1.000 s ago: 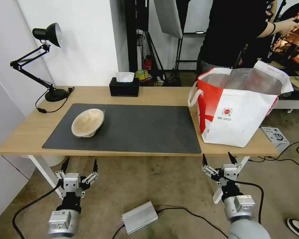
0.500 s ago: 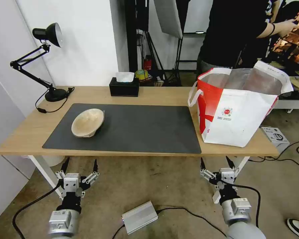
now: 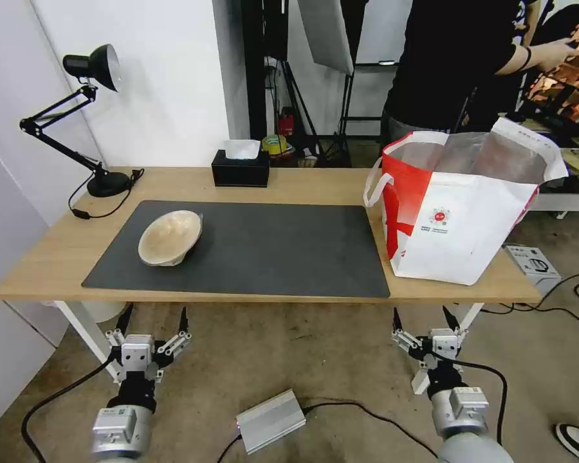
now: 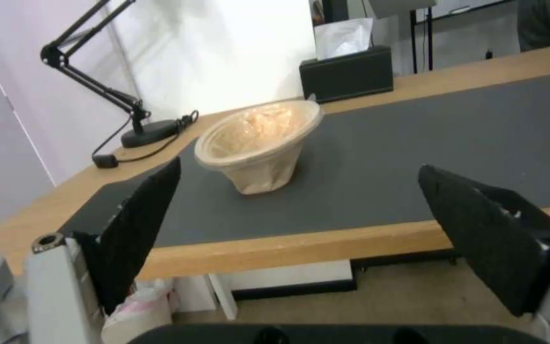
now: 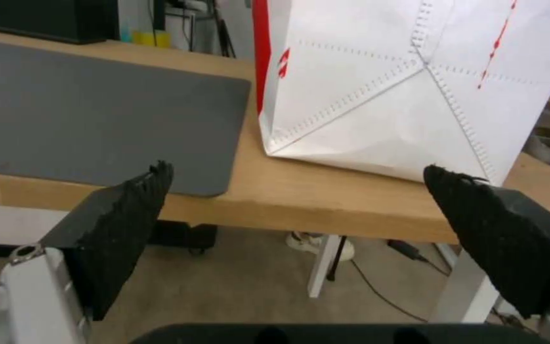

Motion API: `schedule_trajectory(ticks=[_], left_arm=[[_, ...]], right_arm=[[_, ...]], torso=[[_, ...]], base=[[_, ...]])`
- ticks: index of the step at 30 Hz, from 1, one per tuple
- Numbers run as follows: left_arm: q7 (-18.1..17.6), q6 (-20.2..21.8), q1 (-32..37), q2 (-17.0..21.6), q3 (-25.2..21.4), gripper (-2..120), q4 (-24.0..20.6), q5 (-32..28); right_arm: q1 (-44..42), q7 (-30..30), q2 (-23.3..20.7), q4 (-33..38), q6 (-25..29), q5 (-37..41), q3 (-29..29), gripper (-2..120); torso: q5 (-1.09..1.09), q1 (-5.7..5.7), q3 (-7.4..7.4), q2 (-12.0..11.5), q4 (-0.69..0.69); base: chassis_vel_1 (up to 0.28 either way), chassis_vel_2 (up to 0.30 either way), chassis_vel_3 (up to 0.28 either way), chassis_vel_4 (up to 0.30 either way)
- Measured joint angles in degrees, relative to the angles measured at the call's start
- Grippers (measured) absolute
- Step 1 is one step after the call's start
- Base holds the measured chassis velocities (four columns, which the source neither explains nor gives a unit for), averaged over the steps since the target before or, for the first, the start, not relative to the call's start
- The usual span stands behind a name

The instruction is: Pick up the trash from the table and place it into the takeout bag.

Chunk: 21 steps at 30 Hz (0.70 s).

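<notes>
A beige paper-pulp bowl [image 3: 170, 237] stands upright on the left part of the dark grey mat [image 3: 270, 251] of the light-wood table [image 3: 302, 183]; the left wrist view shows the bowl [image 4: 261, 144] beyond the table's near edge. The white-and-red takeout bag [image 3: 460, 209] stands open at the table's right end, foil lining showing; its white side [image 5: 402, 91] faces the right wrist camera. My left gripper [image 3: 153, 316] hangs open below the table's front edge under the bowl. My right gripper [image 3: 422, 317] hangs open below the front edge under the bag.
A black desk lamp [image 3: 87, 122] stands at the far left corner, a black tissue box [image 3: 240, 168] at the back middle. On the floor lie a silver box [image 3: 270, 420] with cables. A person in black stands behind the bag.
The right gripper has dipped a little lower. The left arm, bowl and bag have stayed put.
</notes>
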Motion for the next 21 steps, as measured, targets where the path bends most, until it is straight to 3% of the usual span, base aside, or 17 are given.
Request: schedule_trajectory(ticks=[14,21], left_arm=[[0.1,0.0,0.0,1.0,-0.7,100,-3.3,0.1],[0.3,0.1,0.0,3.2,-1.6,100,-5.5,0.2]], right_arm=[[0.0,0.4,0.5,0.4,0.0,0.2,0.1,100],[0.6,0.4,0.6,0.6,-0.1,0.3,0.0,100]], torso=[[0.00,0.00,0.00,0.0,0.00],[0.00,0.00,0.00,0.0,0.00]], base=[[0.000,0.000,0.000,0.000],[0.000,0.000,0.000,0.000]])
